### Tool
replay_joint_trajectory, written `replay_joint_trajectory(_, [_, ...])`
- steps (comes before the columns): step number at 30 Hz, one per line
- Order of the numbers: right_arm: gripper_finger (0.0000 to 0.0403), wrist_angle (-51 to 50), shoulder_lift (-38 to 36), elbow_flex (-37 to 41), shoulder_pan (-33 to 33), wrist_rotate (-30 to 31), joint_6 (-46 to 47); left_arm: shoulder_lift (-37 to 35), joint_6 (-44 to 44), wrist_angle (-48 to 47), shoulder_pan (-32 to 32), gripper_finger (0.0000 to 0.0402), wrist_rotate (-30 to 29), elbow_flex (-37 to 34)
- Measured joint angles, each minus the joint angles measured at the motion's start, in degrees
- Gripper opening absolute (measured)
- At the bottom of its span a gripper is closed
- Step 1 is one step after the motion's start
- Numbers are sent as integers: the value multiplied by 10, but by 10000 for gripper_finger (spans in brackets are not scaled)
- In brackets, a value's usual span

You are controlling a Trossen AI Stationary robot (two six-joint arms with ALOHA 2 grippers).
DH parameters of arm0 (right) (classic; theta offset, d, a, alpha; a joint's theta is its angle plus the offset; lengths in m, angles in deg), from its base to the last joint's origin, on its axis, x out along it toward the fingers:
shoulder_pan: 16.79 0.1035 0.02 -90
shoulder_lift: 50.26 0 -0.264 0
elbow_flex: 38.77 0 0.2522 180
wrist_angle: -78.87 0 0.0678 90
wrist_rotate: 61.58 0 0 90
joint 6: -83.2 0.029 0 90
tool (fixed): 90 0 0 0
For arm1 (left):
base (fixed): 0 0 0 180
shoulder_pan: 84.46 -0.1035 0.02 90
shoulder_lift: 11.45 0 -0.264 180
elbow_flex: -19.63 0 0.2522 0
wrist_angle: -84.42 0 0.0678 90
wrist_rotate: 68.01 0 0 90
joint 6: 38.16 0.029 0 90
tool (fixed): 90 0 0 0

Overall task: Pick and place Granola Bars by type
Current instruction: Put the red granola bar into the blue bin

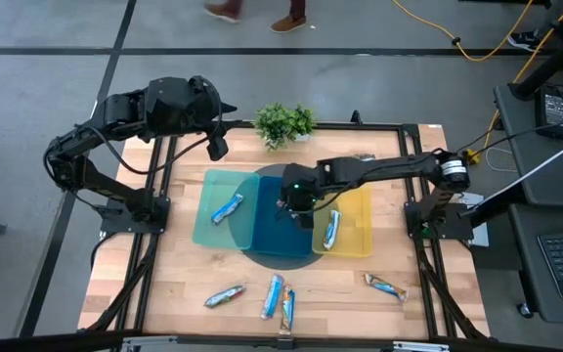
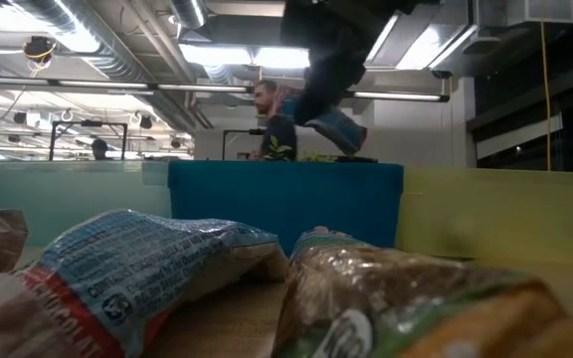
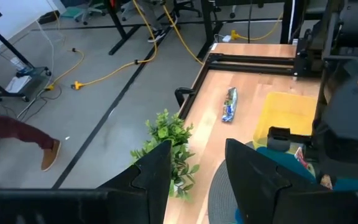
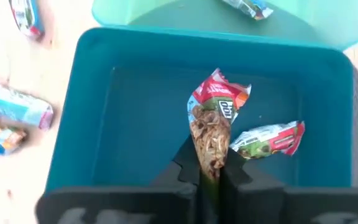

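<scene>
My right gripper [image 1: 291,202] is over the dark blue bin [image 1: 262,235] at the table's middle, shut on a red-and-green wrapped granola bar [image 4: 215,121]. A second such bar [image 4: 269,139] lies on the bin's floor. A blue-wrapped bar [image 1: 228,207] lies in the light teal tray [image 1: 208,230], and another [image 1: 333,230] in the yellow tray [image 1: 358,210]. Several bars [image 1: 273,296] lie on the near table, one [image 1: 386,286] to the near right, one [image 3: 230,104] by the far edge. My left gripper [image 3: 197,171] waits open, raised over the far left. My right gripper pinches the red-and-green bar by one end of its wrapper [image 4: 209,163] between its two fingers, coming from above and pointing down. The bar hangs below the fingers over the blue bin, its free end toward the bin's floor.
A small green potted plant [image 1: 283,122] stands at the far edge, close to my left gripper. The three trays sit side by side at mid-table. In the low view two bars [image 2: 137,278] fill the foreground. A person's feet [image 1: 288,22] pass beyond the table.
</scene>
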Motion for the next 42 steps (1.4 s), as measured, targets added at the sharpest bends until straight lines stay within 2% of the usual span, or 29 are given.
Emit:
replay_joint_trajectory(5, [13, -44, 47, -64, -1, 0, -39, 0, 4, 0, 0, 143, 2, 0])
replay_joint_trajectory(11, [29, -67, 111, -109, -1, 9, -65, 0, 7, 0, 0, 143, 4, 0])
replay_joint_trajectory(15, [14, -55, 140, -110, -1, 9, -66, 0, 11, -1, 0, 143, 4, 0])
replay_joint_trajectory(23, [30, -50, 181, -110, 0, 9, -38, 0, 11, -19, 0, 143, 4, 0])
replay_joint_trajectory(30, [13, -42, 210, -110, 15, 4, -27, 0, 11, -22, 0, 143, 4, 0])
replay_joint_trajectory(36, [37, -22, 223, -110, 20, 4, -4, 0, 11, -22, 0, 143, 4, 0])
replay_joint_trajectory(42, [42, -24, 229, -110, 19, 4, 9, 0, 15, -22, 0, 143, 4, 0])
